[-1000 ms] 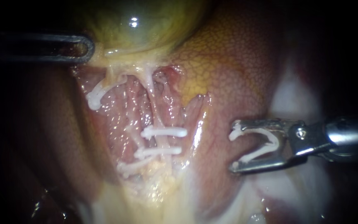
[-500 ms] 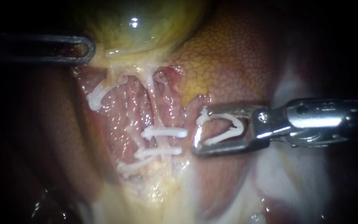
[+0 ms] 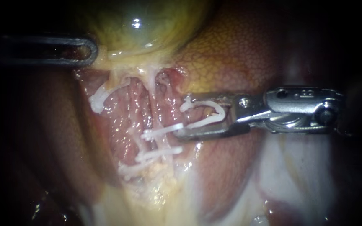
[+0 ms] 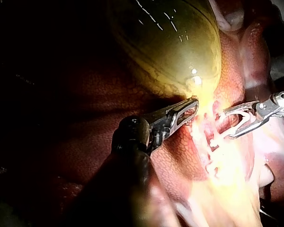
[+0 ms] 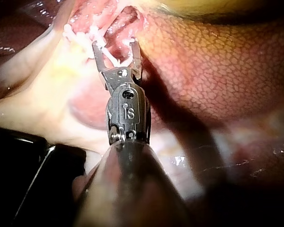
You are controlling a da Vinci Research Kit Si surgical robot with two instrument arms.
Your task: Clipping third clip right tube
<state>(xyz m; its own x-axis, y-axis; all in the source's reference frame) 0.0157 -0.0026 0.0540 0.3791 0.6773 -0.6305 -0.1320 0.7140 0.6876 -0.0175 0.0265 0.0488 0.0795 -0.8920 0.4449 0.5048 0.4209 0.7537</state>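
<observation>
the left instrument [image 3: 89, 51] comes in level, and its pincer is pressed together on the lower edge of the yellow-green gallbladder [image 3: 147, 25], where pale strands run down from it. just right of the pincer and lower, a single white clip [image 3: 97, 99] sits across a strand on the left. further right is the right tube [image 3: 163, 109], a pink strand running downward, crossed by an upper closed clip [image 3: 164, 130] and a lower closed clip [image 3: 160, 154]. the right instrument [image 3: 180, 117] reaches in over the mottled liver [image 3: 231, 54]. its pincer stands spread yet grips a white open clip [image 3: 221, 114] from both sides. the pincer's tips lie just beside the right tube. the lower tip touches the end of the upper closed clip, and a fold of pink tissue lies inside the open clip.
</observation>
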